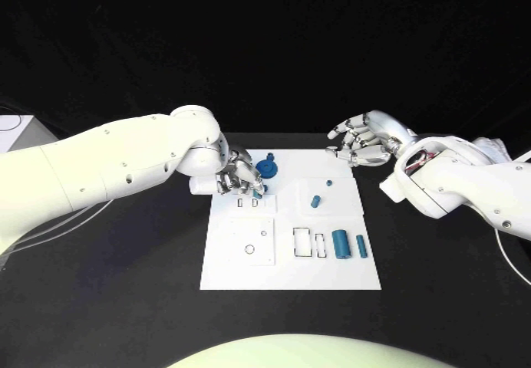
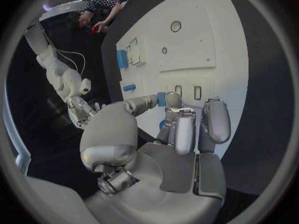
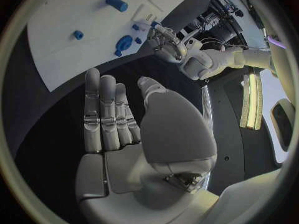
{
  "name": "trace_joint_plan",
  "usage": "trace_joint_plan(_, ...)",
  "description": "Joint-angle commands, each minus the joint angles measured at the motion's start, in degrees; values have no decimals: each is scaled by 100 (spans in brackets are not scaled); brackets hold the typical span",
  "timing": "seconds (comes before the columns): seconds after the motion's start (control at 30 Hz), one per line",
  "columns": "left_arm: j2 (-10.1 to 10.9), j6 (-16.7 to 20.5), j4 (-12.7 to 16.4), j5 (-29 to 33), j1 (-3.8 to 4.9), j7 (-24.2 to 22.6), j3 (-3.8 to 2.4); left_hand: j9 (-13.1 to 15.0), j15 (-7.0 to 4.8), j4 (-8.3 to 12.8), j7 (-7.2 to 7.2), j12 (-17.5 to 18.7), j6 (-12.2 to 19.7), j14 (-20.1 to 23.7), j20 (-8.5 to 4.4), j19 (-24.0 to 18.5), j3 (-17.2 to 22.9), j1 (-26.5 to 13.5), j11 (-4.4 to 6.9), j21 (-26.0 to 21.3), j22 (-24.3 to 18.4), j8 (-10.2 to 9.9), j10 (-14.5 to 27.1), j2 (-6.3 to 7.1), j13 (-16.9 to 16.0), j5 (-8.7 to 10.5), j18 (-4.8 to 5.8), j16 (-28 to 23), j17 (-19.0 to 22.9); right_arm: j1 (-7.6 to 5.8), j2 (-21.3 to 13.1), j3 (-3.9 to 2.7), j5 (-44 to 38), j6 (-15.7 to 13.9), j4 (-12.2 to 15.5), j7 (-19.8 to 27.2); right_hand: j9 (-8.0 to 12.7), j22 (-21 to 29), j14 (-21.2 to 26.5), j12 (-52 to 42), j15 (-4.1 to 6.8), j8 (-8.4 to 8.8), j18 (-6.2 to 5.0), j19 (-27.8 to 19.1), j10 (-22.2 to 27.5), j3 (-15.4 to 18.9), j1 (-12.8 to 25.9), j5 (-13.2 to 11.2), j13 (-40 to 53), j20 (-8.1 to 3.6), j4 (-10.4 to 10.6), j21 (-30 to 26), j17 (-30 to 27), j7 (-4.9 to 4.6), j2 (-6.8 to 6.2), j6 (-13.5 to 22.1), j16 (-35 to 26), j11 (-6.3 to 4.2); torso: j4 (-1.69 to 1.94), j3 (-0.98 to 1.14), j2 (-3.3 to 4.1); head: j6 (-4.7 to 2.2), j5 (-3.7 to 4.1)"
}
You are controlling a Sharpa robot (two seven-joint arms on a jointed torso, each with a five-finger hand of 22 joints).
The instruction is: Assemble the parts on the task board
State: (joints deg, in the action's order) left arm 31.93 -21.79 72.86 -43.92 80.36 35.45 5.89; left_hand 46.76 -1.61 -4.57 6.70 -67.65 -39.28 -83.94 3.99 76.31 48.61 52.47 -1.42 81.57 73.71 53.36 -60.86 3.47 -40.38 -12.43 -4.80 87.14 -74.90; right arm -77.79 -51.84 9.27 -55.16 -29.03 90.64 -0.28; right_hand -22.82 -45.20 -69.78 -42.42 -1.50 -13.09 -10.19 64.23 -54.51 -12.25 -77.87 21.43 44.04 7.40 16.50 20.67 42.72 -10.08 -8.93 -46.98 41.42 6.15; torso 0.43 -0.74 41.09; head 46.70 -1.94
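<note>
The white task board (image 1: 290,264) lies mid-table. My left hand (image 1: 235,176) hovers over its far left corner and pinches a small blue part (image 2: 161,99) between thumb and a finger, just above two small slots (image 1: 248,203). A blue gear-shaped part (image 1: 267,166) stands right beside that hand. My right hand (image 1: 365,139) hangs over the black table past the board's far right corner, fingers part open, palm (image 3: 124,169) bare. Loose on the board lie a small peg (image 1: 328,183), a short cylinder (image 1: 315,202), a thick cylinder (image 1: 341,244) and a thin one (image 1: 361,245).
Outlined rectangular recesses (image 1: 301,241) sit left of the thick cylinder, and a raised plate with two round holes (image 1: 250,248) sits on the board's left half. A white box (image 1: 17,130) stands at the table's far left. Black table surrounds the board.
</note>
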Motion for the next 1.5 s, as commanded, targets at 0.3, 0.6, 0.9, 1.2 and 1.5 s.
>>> trace_joint_plan(0.3, -87, 69, 27, -338, 35, 31, 139, -14, -88, 1491, -138, -105, -200, -422, -44, 105, 1346, -233, 48, 75, 104, 40, -197, -42, -118, -421, 70, 75, -1086, 1, 81, 1, 943, -744, -118, 1022, 94, 1710, 1259, 1901, -505, -51, -20, -895, 296, -810, -12, -21, -2466, 543, -65, -1702, -1037, -292, -261, 153, -2461, 332, 0, -12, 8, 14, -9)
trace_joint_plan(0.6, -92, 79, 110, -624, 36, 34, 226, -25, -107, 1545, -160, -137, -257, -440, -69, 132, 1326, -295, 68, 101, 143, 38, -264, -45, -154, -661, 77, 95, -1122, 1, 131, 1, 1170, -783, -183, 1260, 224, 2890, 1584, 2309, -755, 29, -30, -1856, 334, -943, 16, -36, -3475, 850, -226, -1719, -1762, -392, -233, 209, -3299, 471, 2, -11, 11, 24, -19)
trace_joint_plan(0.9, -99, 137, 130, -684, 32, 37, 274, -37, -136, 1603, -190, -190, -339, -478, -98, 189, 1299, -377, 100, 145, 215, 37, -379, -31, -241, -965, 94, 136, -1201, 2, 177, 1, 1268, -763, -242, 1324, 272, 3174, 1618, 2438, -794, 85, -29, -1976, 328, -968, 42, -53, -3716, 887, -291, -1718, -1981, -417, -222, 218, -3460, 500, -3, -8, 12, 41, -30)
trace_joint_plan(1.2, -94, 213, 155, -829, 30, 40, 289, -38, -143, 1611, -198, -203, -357, -488, -104, 215, 1294, -390, 107, 162, 246, 38, -408, -31, -264, -1019, 102, 148, -1224, 9, 193, 1, 1280, -725, -257, 1311, 287, 3254, 1631, 2473, -807, 107, -25, -1998, 340, -962, 61, -58, -3782, 895, -308, -1717, -2045, -431, -227, 230, -3504, 516, -10, -2, 15, 59, -42)
trace_joint_plan(1.5, -126, 178, 126, -838, 24, 45, 307, -39, -147, 1616, -203, -210, -369, -492, -108, 221, 1285, -399, 112, 166, 253, 38, -425, -25, -273, -1047, 103, 152, -1232, 19, 201, 2, 1282, -693, -262, 1293, 292, 3281, 1635, 2484, -812, 112, -23, -2006, 344, -958, 68, -60, -3804, 897, -314, -1716, -2066, -439, -228, 231, -3519, 522, -11, -3, 13, 76, -39)
